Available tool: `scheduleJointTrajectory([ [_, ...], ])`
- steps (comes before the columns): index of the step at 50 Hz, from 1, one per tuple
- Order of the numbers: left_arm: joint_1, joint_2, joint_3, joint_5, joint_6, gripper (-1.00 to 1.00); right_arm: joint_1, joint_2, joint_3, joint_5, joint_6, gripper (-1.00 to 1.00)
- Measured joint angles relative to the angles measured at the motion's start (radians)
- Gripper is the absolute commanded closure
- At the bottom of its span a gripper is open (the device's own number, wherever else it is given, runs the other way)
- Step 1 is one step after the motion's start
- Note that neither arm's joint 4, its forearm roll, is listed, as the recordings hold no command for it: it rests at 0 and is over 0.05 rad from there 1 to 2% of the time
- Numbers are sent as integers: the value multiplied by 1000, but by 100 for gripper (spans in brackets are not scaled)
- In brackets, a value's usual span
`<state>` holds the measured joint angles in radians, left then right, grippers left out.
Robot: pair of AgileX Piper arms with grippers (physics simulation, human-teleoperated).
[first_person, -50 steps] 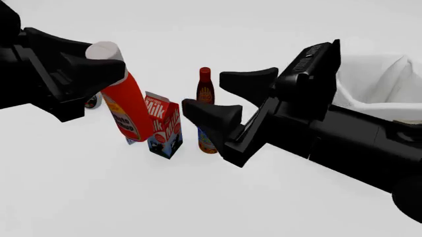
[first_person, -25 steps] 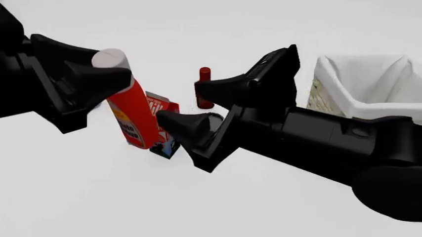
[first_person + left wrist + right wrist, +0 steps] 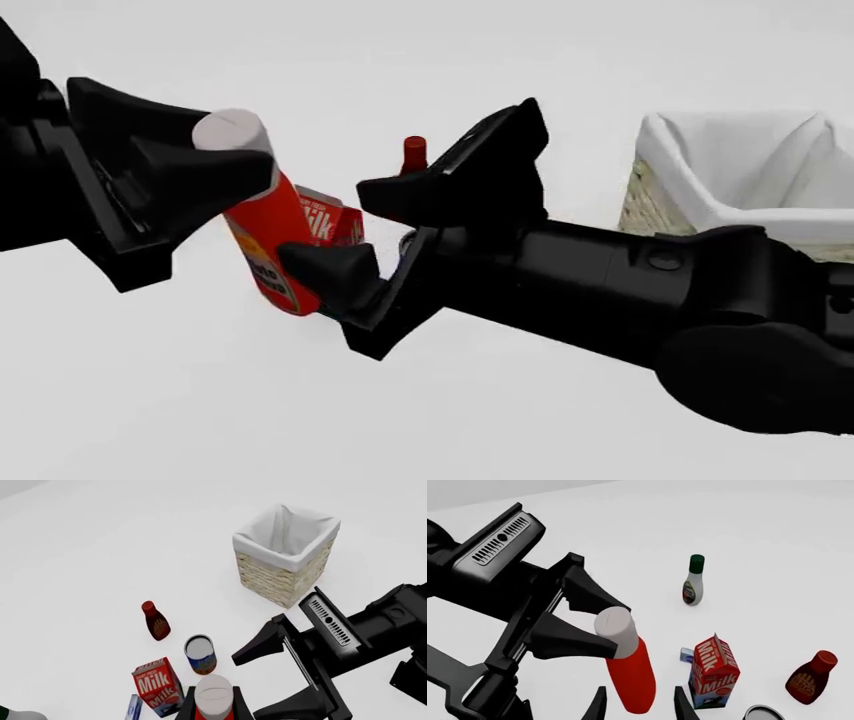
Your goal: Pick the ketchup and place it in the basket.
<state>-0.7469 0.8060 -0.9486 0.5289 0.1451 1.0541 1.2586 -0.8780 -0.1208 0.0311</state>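
The ketchup (image 3: 271,245), a red-orange bottle with a white cap, hangs tilted above the table. My left gripper (image 3: 227,140) is shut on its neck just below the cap. In the right wrist view the ketchup (image 3: 630,672) fills the middle, held by the left gripper (image 3: 614,627). My right gripper (image 3: 340,228) is open, its fingers pointing at the bottle's lower body but not yet around it; its fingertips (image 3: 599,705) show at the bottom edge of the right wrist view. The basket (image 3: 667,165), wicker with a white lining, stands at the far right and also shows in the left wrist view (image 3: 283,572).
A milk carton (image 3: 331,222), a maroon bottle with a red cap (image 3: 415,150) and an open can (image 3: 200,653) stand just behind the ketchup. A white bottle with a green cap (image 3: 692,582) and a small blue box (image 3: 686,655) stand farther left.
My right gripper has swung left and now has its open fingers close to the ketchup's lower body. The left gripper still holds the bottle, shifted slightly right.
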Motion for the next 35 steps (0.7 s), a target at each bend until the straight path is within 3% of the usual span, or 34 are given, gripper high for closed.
scheduleJointTrajectory([
  [35, -56, -8, -12, 21, -19, 100, 36, 75, -39, 10, 29, -100],
])
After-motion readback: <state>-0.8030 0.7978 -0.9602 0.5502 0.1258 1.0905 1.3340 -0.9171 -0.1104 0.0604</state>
